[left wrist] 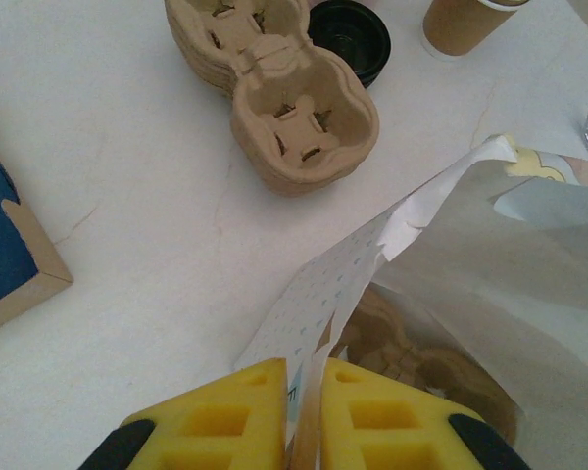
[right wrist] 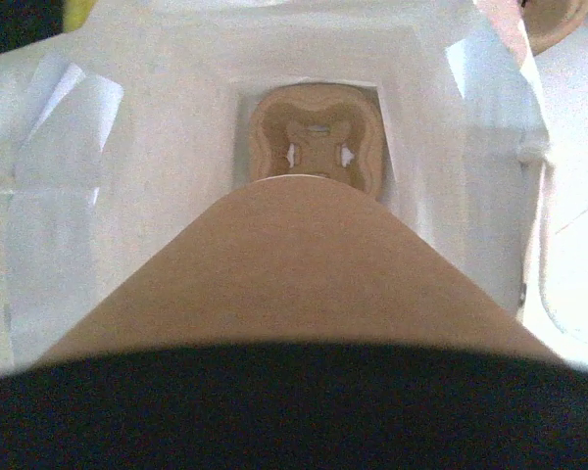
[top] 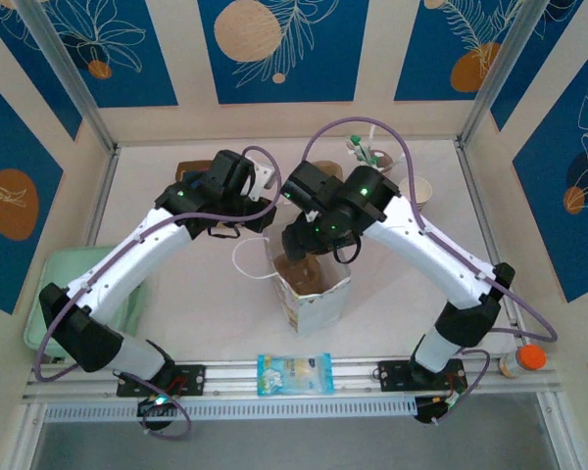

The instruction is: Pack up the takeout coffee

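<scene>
While left claw [left wrist: 304, 416] pinches bag [left wrist: 451, 284] rim at 11 o'clock, right claw [top: 309, 250] clamps wide around takeout coffee [right wrist: 294, 284]. Cup axis vertical over bag mouth. Carrier [right wrist: 314, 137] on bag floor, 12 o'clock from cup in right wrist view.

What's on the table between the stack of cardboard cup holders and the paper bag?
Nothing. In the left wrist view, the table between the stack of cup holders and the paper bag is bare and white.

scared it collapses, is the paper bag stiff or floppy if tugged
Probably floppy: the paper bag creases where the left gripper pinches it. Thin paper, so likely light and tippable, though the cup carrier inside may steady it.
</scene>
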Robot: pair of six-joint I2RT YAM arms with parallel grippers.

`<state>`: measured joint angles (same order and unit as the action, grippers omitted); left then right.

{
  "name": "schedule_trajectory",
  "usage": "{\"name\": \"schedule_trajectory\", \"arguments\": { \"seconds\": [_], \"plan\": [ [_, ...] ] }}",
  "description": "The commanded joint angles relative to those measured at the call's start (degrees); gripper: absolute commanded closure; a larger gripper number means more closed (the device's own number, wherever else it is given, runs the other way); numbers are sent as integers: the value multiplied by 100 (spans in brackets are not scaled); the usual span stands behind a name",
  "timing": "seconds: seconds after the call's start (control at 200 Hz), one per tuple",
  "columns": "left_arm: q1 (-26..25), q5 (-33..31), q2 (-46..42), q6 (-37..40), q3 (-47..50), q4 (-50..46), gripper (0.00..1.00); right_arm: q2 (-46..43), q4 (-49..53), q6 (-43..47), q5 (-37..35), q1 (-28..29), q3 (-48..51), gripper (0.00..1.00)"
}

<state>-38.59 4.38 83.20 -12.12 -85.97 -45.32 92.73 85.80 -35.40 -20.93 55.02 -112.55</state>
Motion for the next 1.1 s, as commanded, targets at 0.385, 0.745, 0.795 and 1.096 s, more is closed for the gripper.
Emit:
{"name": "schedule_trajectory", "arguments": {
  "seconds": [0.385,0.745,0.795,1.096],
  "plan": [
    [46,116,-22,-126,72,129,85,-280,-838,-459,573,39,1019,61],
    [44,107,-84,-145,124,133,85,234,-107,-541,-190,184,637,61],
    [50,100,-93,-144,127,131,85,326,54,-572,-358,204,566,61],
    [53,45,-146,-127,164,136,85,282,29,-533,-409,160,641,61]
  ]
}}
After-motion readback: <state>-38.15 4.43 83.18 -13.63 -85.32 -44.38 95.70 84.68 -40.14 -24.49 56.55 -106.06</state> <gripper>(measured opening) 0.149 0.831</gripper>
